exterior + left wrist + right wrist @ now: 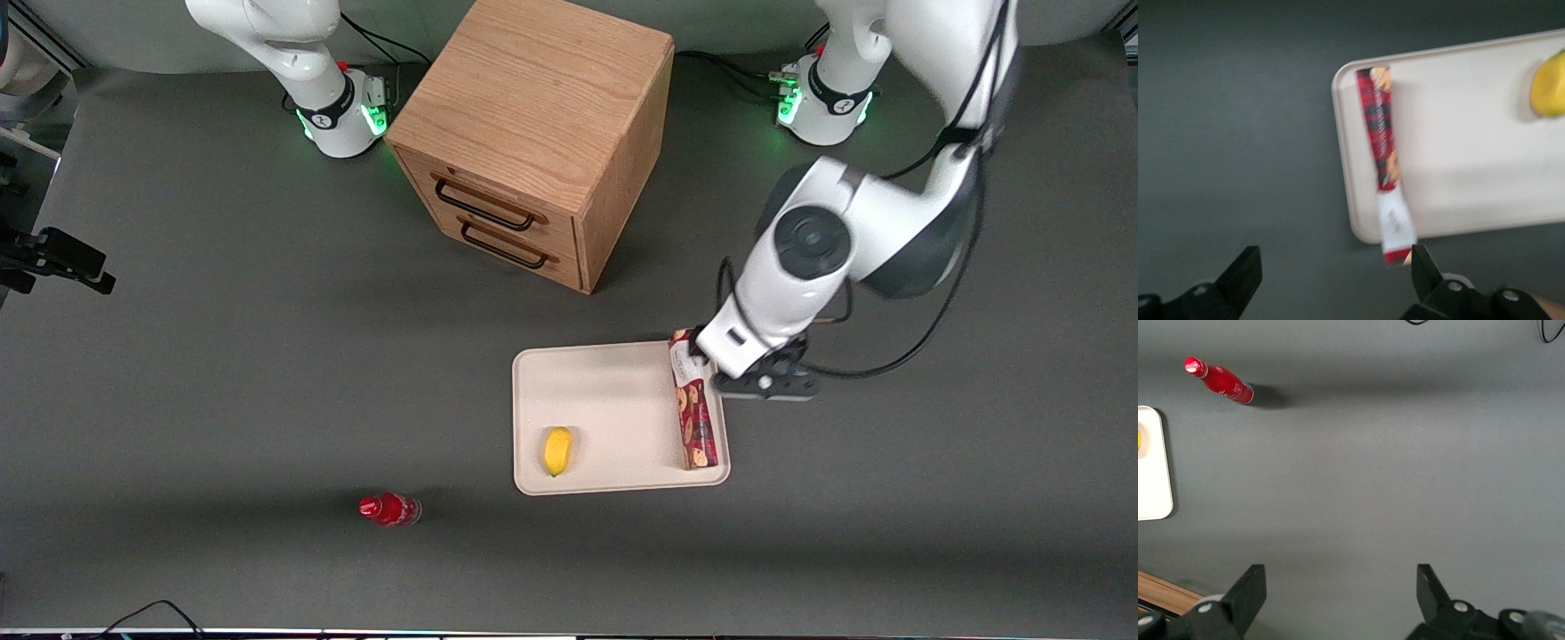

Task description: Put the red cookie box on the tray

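Along the tray's (613,409) edge toward the working arm's end of the table lies the red cookie box (694,413), flat on its long side, with its white end panel poking just over the rim at the corner farther from the front camera. My gripper (1331,277) hangs well above and just off that white end, above bare table, fingers spread wide and holding nothing (the wrist view shows the carton lying free well below them, touching neither).

I judge the placement essentially made, so the step in hand is a clean exit. I would now swing away, keeping the fingers spread, since they are already well above the box and a sideways move would not pull the carton off the rim.

The carton itself is long and slim, dark red with brown cookies printed down its length, running nearly the whole short side of the tray. A small yellow fruit (557,451) shares the tray, well apart from the box. A red bottle (388,509) lies on the table nearer the front camera.
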